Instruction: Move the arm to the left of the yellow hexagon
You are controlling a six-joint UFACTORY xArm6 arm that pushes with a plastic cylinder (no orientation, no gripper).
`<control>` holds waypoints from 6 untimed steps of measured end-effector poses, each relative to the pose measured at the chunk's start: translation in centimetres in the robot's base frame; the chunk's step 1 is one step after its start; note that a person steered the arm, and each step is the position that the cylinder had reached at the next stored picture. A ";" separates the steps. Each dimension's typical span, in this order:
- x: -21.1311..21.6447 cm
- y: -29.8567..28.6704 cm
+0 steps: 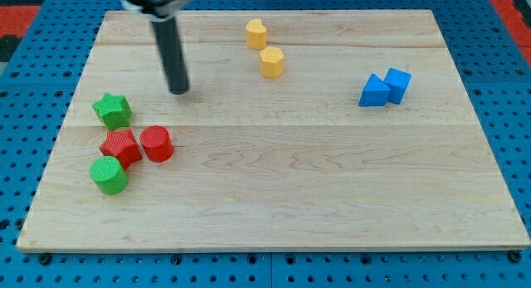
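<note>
The yellow hexagon (pixel 272 61) lies near the view's top, a little left of the middle of the wooden board (pixel 274 180). A second yellow block (pixel 256 32) sits just above it and slightly left; its exact shape is hard to tell. My tip (pixel 179 90) rests on the board well to the left of the yellow hexagon and slightly lower in the view. It touches no block. The rod rises from the tip toward the view's top edge.
A green star (pixel 112 110), a red star, a red cylinder (pixel 157 144) and a green cylinder (pixel 109 175) cluster at the view's left, below my tip. Two blue blocks (pixel 375 91) (pixel 398 84) touch each other at the right.
</note>
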State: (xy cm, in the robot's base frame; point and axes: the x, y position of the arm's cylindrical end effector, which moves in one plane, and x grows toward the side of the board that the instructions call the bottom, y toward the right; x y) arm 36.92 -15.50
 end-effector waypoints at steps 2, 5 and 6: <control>-4.1 -0.4; -1.9 7.5; -0.2 7.9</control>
State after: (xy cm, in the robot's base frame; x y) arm 36.76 -7.60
